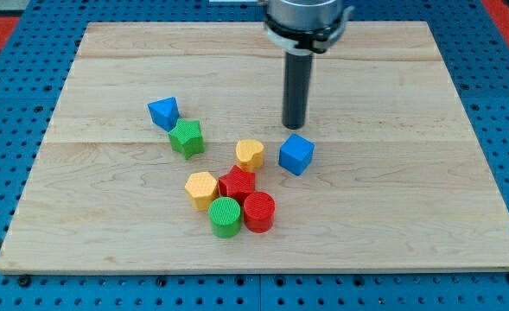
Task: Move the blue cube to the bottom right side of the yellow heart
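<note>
Blue cube [296, 154] on wooden counter [427, 207], just right of yellow heart [250, 154]. My tip [295, 126] just behind cube. I have no fingers: bare rod.

A lab: wooden board [461, 173] on blue pegboard [12, 112].

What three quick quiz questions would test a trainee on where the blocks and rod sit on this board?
1. True or false: my tip touches the yellow heart.
2. Which block lies nearest my tip: A blue cube, B green star, C red cylinder?
3. Fill in: the blue cube lies to the view's ____ of the yellow heart.

Key: 1 false, it stands apart from the heart, just behind the blue cube. 2 A. 3 right.
</note>
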